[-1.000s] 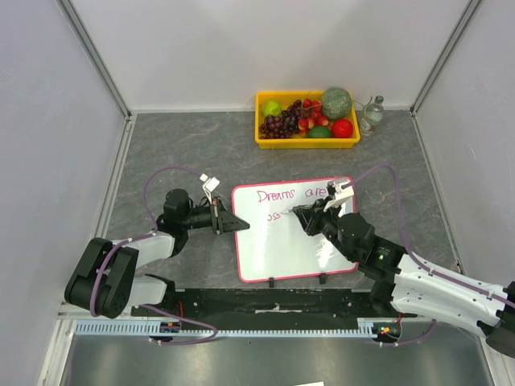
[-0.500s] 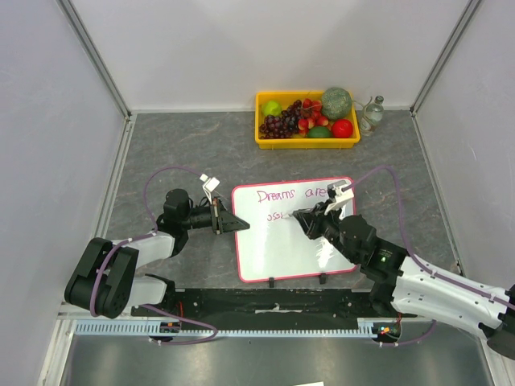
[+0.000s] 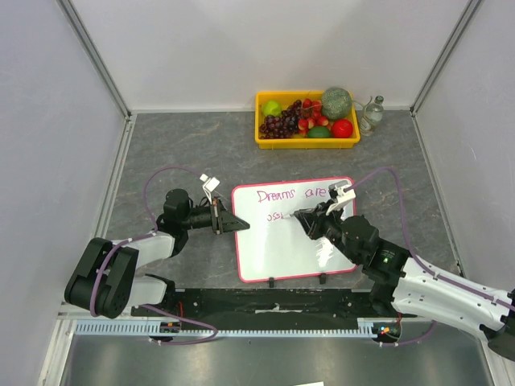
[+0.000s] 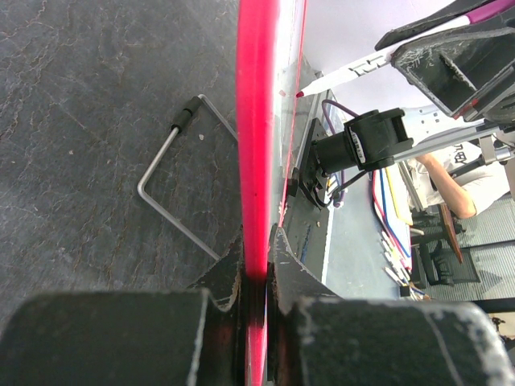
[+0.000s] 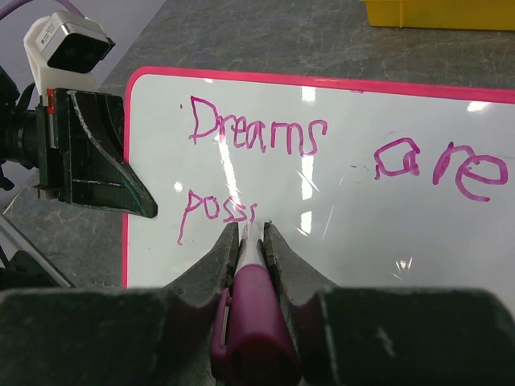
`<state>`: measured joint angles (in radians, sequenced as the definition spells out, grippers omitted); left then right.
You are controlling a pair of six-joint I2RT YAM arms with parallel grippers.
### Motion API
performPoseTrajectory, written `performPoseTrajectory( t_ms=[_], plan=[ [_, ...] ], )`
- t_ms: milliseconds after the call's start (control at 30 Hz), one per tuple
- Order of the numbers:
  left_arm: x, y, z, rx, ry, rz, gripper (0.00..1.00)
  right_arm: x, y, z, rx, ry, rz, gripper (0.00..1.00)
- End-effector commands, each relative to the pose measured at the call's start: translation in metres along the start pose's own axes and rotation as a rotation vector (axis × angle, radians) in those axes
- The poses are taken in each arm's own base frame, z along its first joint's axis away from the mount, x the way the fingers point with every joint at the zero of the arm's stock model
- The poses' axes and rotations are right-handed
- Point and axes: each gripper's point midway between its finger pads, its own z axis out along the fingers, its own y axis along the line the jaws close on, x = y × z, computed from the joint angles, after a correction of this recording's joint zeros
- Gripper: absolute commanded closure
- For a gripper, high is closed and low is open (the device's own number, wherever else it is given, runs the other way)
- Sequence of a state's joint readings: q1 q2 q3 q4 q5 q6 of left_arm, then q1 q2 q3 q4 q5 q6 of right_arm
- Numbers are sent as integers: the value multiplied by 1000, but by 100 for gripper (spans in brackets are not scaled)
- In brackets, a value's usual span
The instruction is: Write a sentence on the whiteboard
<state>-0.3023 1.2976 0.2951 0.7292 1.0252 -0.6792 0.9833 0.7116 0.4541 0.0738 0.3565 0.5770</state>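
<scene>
Surface (image 3: 185,145) of mottled grey carries the whiteboard (image 3: 282,249), propped up at a tilt near the arm bases, with a yellow tray (image 3: 306,144) of fruit well beyond it. The left end effector (image 3: 244,225) is clamped on the board's pink left rim. The right end effector (image 3: 299,215) grips a magenta marker (image 5: 252,314), tip at the board (just after "poss"). The sentence (image 5: 241,137) so far reads "Dreams are poss".

Open table (image 3: 201,145) between whiteboard (image 3: 282,249) and yellow tray (image 3: 306,143) (fruit-filled); bottle (image 3: 371,112) beside tray, far right.
</scene>
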Motion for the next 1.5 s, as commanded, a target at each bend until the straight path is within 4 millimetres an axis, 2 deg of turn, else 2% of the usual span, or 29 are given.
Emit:
performPoseTrajectory(
  t_ms=[0,300,700,1067,1467],
  plan=[
    [10,27,-1,-101,-4,67,98,-41,16,3,-29,-105,23,100],
    [10,27,-1,-100,-3,67,98,-46,9,8,23,-127,18,100],
    [10,27,-1,-100,-2,66,98,-30,0,14,54,-93,5,100],
    [10,27,-1,-100,-2,66,98,-56,0,4,62,-169,26,100],
    [10,27,-1,-100,-2,66,98,-34,-13,11,110,-114,2,100]
  ],
)
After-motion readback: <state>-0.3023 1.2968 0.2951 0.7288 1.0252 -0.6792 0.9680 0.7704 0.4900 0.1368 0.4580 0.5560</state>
